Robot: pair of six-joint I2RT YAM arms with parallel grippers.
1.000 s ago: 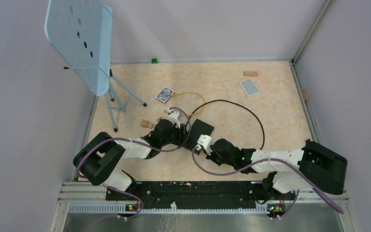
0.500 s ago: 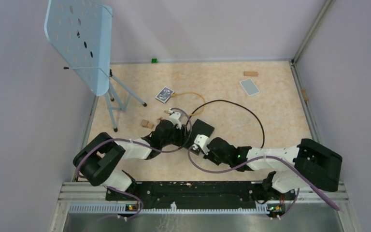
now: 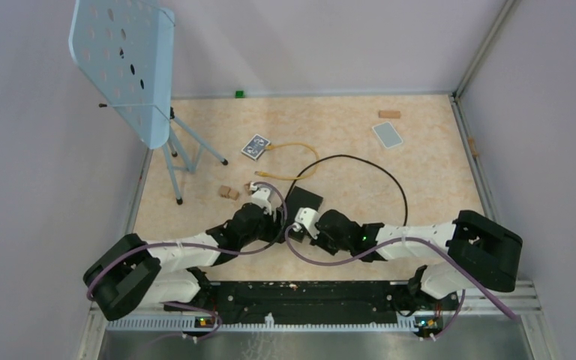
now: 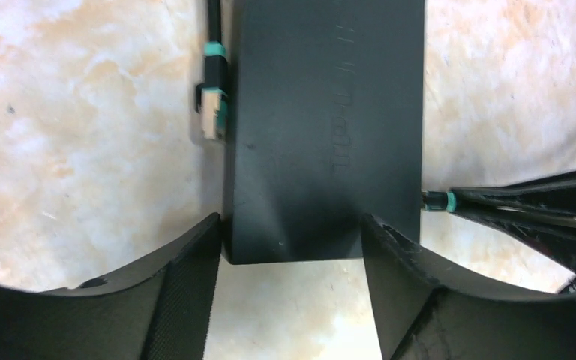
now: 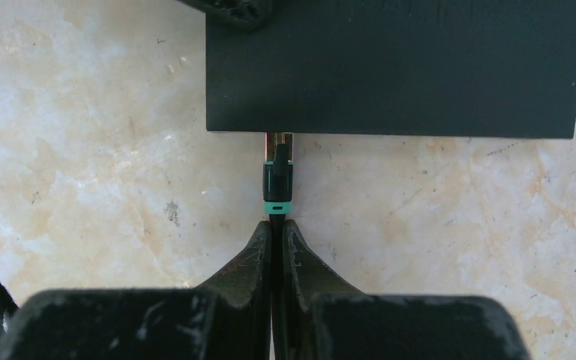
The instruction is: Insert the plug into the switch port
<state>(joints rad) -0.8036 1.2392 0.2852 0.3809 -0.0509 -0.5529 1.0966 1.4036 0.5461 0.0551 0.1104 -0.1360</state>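
One box [image 5: 397, 67]; right end effector [image 5: 277, 240] clenched one plug [image 5: 277, 180], perhaps seated; second plug [image 4: 214, 105] lay loose; left end effector [image 4: 289, 232] gaped.

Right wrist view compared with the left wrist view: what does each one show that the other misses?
Only the right wrist view shows the plug head-on, its tip meeting the edge of the black box, with the right gripper pinched shut just behind it. Only the left wrist view shows a second plug lying unplugged beside the box's opposite edge, and the left gripper open, a finger either side of the box's near end. Both show the box, the teal band on the held plug, and the marbled table.
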